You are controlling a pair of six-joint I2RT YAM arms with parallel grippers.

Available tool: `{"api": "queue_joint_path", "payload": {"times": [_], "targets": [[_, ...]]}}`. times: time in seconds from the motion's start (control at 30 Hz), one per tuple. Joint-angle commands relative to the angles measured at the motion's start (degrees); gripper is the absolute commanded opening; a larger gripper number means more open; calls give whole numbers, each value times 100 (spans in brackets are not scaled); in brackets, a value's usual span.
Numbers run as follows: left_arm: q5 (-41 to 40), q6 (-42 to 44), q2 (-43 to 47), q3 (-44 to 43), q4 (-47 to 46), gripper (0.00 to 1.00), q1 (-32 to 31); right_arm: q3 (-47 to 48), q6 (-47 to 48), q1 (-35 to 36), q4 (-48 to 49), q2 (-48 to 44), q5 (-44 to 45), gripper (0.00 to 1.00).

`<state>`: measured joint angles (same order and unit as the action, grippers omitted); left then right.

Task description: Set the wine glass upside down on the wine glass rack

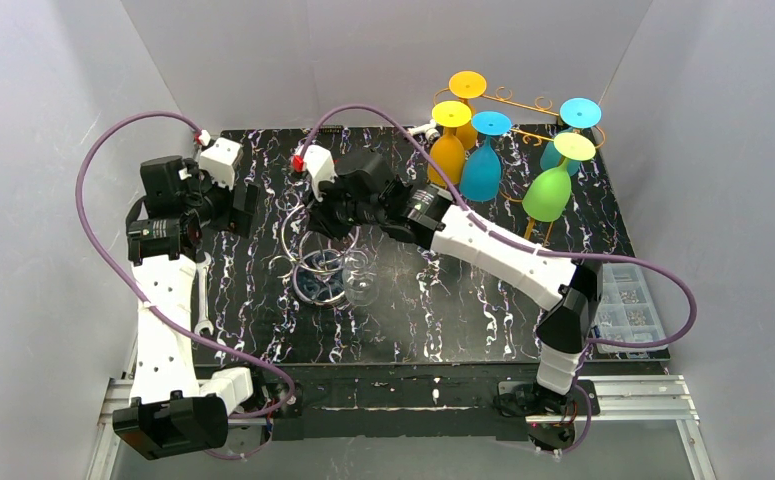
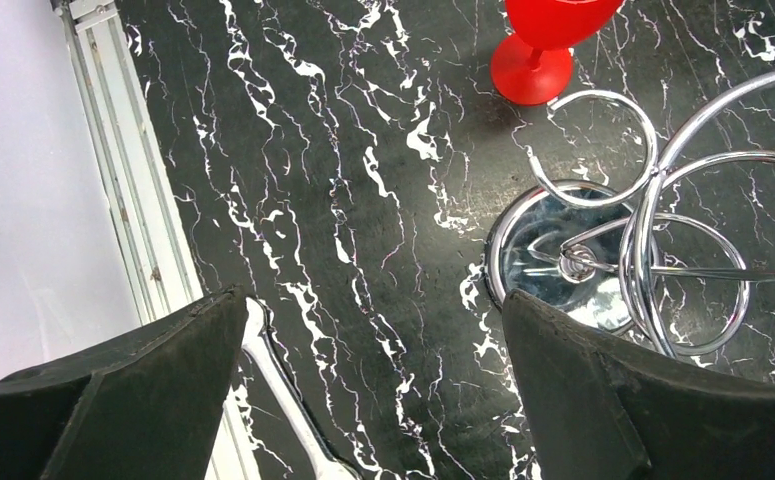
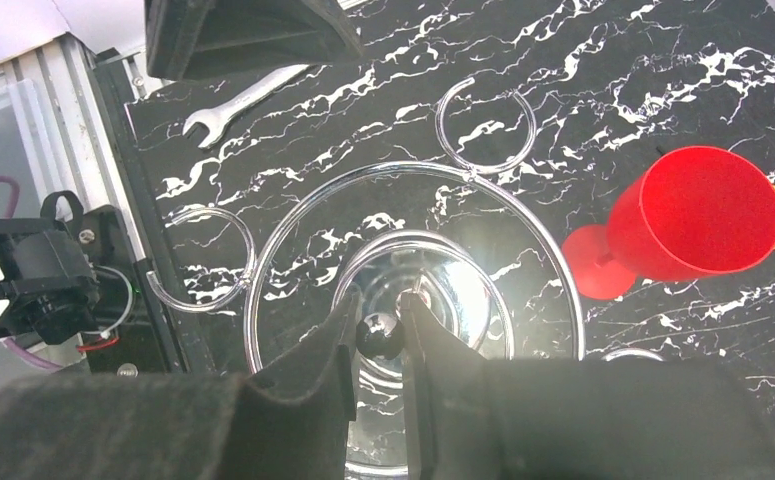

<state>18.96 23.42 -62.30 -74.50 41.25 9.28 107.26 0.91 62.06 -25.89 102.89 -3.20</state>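
Upper left of the top view: the left gripper hangs above the table. Its jaws are released and spread wide with nothing in them. Its own wrist view shows the marbled surface and part of a wrench between the two pads. Just below it in the top view, the wrench lies flat near the table's left edge.

Centre of the top view: the chrome wine glass rack stands on its round base. The right gripper sits directly over it, its arm reaching in from the lower right of the frame. In the right wrist view the jaws are clenched on the ball knob at the top of the rack's stem, one pad on either side and touching it.

Right of centre in the right wrist view: the red wine glass stands upright on its foot on the table. It is just beside the rack's outer ring and not on the rack. It also shows at the top edge of the left wrist view. In the top view it cannot be made out under the right gripper.

Upper right of the top view: a gold wire stand carries several coloured glasses hung upside down. Far right: a clear parts box sits at the table's right edge.
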Motion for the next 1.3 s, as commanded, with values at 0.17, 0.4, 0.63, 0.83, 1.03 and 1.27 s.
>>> {"api": "queue_joint_path", "payload": {"times": [0.17, 0.4, 0.63, 0.83, 1.03, 1.27], "targets": [[428, 73, 263, 285, 195, 99, 36, 926, 154, -151, -491, 276, -178, 1], [807, 19, 379, 522, 249, 99, 38, 1044, 173, -151, -648, 444, -245, 1], [1416, -188, 476, 858, 157, 99, 39, 1819, 282, -185, -1184, 913, -495, 1], [2165, -386, 537, 1499, -187, 99, 39, 2689, 517, -305, -1868, 1319, -700, 1], [2696, -621, 368, 1671, -443, 99, -46, 2905, 610, -326, -2047, 1328, -682, 1], [2897, -667, 385, 1723, -460, 99, -183, 3017, 691, -350, -2233, 1272, -699, 1]]}}
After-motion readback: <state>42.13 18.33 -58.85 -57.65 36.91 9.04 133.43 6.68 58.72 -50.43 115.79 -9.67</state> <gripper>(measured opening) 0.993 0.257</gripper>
